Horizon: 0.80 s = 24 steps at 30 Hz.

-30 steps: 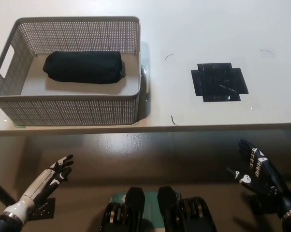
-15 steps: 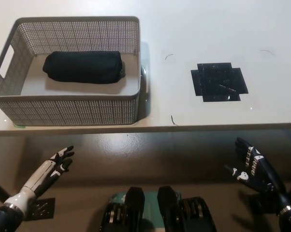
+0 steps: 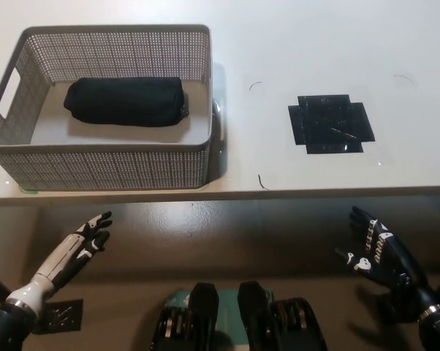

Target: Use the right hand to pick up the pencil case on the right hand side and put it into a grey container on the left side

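A black pencil case (image 3: 126,102) lies inside the grey mesh container (image 3: 107,162) at the table's left. My black right hand (image 3: 377,251) hangs open below the table's front edge at the lower right, holding nothing. At the lower left, also below the table edge, my white left hand (image 3: 77,249) rests open and apart from everything.
A black taped cross patch (image 3: 331,123) marks the white table (image 3: 315,51) on the right, with thin corner marks around it. The table's front edge (image 3: 278,193) runs across the picture above both hands.
My right hand has drifted a little to the left and slightly down. My left hand shifted slightly. The pencil case and container have not moved.
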Each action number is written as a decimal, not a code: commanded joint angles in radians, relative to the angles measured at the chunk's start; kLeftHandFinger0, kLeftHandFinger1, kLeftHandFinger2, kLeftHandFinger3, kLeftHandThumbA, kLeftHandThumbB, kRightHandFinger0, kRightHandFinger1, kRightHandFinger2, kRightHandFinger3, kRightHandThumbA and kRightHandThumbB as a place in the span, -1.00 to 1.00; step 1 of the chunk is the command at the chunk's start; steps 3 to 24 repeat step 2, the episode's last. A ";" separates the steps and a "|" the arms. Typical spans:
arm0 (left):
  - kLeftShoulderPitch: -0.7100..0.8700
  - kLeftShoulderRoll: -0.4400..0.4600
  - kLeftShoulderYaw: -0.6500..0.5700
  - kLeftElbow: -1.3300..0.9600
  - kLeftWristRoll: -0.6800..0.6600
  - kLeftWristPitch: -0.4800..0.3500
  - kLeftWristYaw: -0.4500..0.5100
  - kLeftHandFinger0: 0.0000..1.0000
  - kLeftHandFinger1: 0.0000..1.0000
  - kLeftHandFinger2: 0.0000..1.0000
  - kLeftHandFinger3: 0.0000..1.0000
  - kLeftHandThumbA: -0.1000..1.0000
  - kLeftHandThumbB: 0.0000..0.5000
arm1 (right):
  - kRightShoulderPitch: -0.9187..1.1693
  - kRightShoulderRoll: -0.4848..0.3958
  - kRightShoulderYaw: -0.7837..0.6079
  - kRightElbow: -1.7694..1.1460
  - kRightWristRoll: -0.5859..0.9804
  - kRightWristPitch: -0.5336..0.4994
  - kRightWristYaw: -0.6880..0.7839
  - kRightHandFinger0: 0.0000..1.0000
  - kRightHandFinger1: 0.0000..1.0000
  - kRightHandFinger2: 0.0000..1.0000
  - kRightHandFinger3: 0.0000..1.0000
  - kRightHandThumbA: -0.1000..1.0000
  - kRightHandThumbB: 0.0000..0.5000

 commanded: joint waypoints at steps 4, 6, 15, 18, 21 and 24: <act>-0.018 0.030 0.015 -0.009 -0.005 -0.016 0.028 0.68 0.85 0.99 1.00 1.00 0.77 | -0.040 0.001 -0.003 0.000 0.039 -0.021 0.049 1.00 1.00 1.00 1.00 1.00 0.29; -0.018 0.030 0.015 -0.009 -0.005 -0.016 0.028 0.68 0.85 0.99 1.00 1.00 0.77 | -0.040 0.001 -0.003 0.000 0.039 -0.021 0.049 1.00 1.00 1.00 1.00 1.00 0.29; -0.018 0.030 0.015 -0.009 -0.005 -0.016 0.028 0.68 0.85 0.99 1.00 1.00 0.77 | -0.040 0.001 -0.003 0.000 0.039 -0.021 0.049 1.00 1.00 1.00 1.00 1.00 0.29; -0.018 0.030 0.015 -0.009 -0.005 -0.016 0.028 0.68 0.85 0.99 1.00 1.00 0.77 | -0.040 0.001 -0.003 0.000 0.039 -0.021 0.049 1.00 1.00 1.00 1.00 1.00 0.29; -0.018 0.030 0.015 -0.009 -0.005 -0.016 0.028 0.68 0.85 0.99 1.00 1.00 0.77 | -0.040 0.001 -0.003 0.000 0.039 -0.021 0.049 1.00 1.00 1.00 1.00 1.00 0.29; -0.018 0.030 0.015 -0.009 -0.005 -0.016 0.028 0.68 0.85 0.99 1.00 1.00 0.77 | -0.040 0.001 -0.003 0.000 0.039 -0.021 0.049 1.00 1.00 1.00 1.00 1.00 0.29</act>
